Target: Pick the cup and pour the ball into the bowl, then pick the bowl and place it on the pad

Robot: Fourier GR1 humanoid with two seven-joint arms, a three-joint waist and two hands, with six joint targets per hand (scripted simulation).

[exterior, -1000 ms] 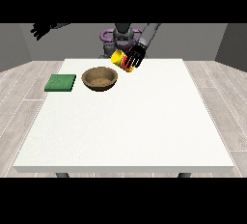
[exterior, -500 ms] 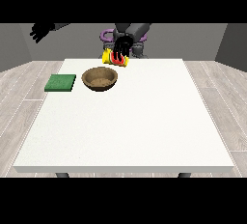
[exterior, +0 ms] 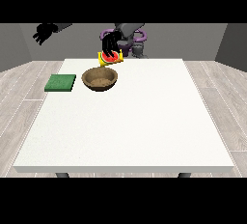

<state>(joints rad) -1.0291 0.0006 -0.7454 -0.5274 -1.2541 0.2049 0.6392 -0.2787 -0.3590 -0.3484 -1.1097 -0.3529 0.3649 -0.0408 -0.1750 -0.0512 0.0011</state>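
A brown bowl [exterior: 100, 78] stands on the white table [exterior: 144, 121] at the back left. Just above its far rim hangs a yellow cup [exterior: 110, 60], tipped over, with red showing on its side. I cannot make out the ball. Of the two hands, the one further to the view's right [exterior: 110, 44] is curled round the cup from above. The hand at the view's far left [exterior: 44, 32] is raised off the table beyond its edge, fingers relaxed, holding nothing. A green pad [exterior: 61, 82] lies flat to the left of the bowl.
The robot's grey torso [exterior: 129, 31] stands behind the table's far edge, with purple parts beside it. A wooden floor surrounds the table.
The hand with the cup has moved to the view's left, from beside the bowl to over its far rim, and the cup has tipped further. The far-left hand has barely moved.
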